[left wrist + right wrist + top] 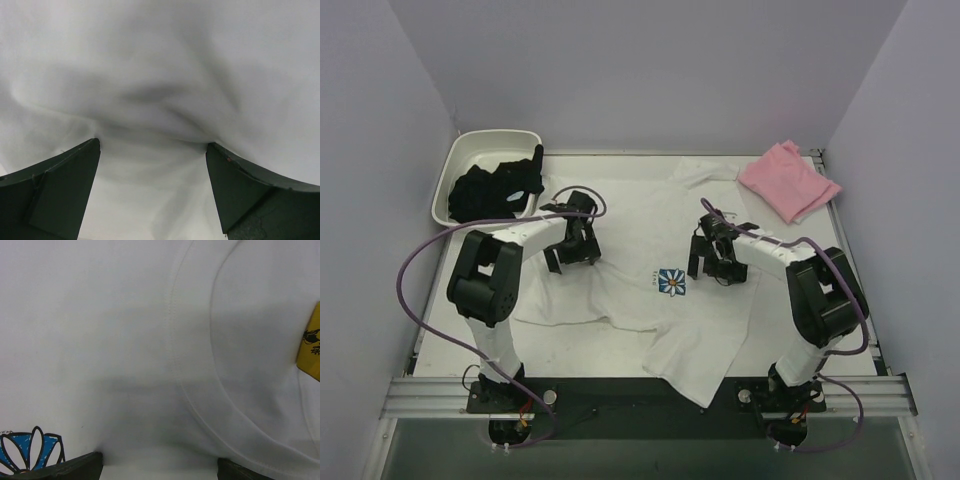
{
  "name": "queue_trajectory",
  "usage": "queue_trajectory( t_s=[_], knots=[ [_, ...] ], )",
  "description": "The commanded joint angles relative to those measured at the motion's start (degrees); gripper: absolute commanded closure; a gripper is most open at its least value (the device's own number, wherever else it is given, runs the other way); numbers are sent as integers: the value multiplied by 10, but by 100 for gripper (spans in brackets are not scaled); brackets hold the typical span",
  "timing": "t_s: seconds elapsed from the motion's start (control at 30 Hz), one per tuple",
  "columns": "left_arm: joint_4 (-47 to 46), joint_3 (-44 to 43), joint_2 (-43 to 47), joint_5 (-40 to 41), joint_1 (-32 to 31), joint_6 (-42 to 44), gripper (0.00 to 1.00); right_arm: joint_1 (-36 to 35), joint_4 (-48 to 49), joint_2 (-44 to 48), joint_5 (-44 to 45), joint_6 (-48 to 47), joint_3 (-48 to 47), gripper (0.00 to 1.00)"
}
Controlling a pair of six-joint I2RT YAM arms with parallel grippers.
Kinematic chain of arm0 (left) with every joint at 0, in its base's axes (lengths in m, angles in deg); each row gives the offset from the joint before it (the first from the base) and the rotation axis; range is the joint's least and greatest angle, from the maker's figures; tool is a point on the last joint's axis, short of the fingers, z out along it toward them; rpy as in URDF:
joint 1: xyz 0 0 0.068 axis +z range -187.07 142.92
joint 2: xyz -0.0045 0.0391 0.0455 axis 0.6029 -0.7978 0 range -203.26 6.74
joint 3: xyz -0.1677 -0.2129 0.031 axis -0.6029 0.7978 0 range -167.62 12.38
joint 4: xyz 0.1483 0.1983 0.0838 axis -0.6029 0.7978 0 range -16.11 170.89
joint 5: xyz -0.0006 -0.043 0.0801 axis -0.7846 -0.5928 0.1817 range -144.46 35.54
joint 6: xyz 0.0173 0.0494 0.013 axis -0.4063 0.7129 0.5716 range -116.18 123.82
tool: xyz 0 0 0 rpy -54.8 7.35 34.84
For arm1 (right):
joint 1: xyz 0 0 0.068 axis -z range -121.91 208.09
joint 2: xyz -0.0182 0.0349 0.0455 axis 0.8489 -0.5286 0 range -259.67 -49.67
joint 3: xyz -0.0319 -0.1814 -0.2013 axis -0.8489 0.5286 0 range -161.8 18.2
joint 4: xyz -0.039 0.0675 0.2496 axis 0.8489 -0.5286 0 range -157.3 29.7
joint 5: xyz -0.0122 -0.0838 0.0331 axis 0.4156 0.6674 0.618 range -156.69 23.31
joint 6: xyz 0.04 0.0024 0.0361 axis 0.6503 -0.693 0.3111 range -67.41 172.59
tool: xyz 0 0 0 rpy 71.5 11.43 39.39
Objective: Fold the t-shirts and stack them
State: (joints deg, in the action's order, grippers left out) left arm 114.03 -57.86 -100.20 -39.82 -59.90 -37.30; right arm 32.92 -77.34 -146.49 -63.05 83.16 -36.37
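A white t-shirt (640, 250) with a blue-and-white daisy print (671, 281) lies spread across the middle of the table. A pink t-shirt (787, 179) lies folded at the back right. My left gripper (572, 255) is low over the white shirt's left part, open, with both fingers pressing into wrinkled cloth (155, 105). Over the shirt just right of the daisy, my right gripper (718, 262) is open too, fingertips on the fabric. The right wrist view shows the collar seam (172, 330), the yellow neck tag (310, 345) and part of the daisy (30, 452).
A white plastic tub (470, 160) at the back left holds dark clothing (495, 190). Purple cables loop off both arms. Grey walls close in the table on three sides. A metal rail (640, 395) runs along the near edge.
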Motion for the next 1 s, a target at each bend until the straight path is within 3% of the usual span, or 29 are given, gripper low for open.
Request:
queue_trajectory(
  t_s=[0.0,0.2,0.67,0.97],
  knots=[
    [-3,-32,-78,10,-2,0,3,36,-33,-43,19,-11,-22,0],
    [7,-98,-121,0,-2,10,3,85,-48,-82,-18,-24,-68,0],
    [65,-243,-177,-4,3,41,3,95,-88,-174,-28,-88,-222,0],
    [98,-222,-77,5,2,58,2,72,-117,-89,26,-112,-226,0]
  ],
)
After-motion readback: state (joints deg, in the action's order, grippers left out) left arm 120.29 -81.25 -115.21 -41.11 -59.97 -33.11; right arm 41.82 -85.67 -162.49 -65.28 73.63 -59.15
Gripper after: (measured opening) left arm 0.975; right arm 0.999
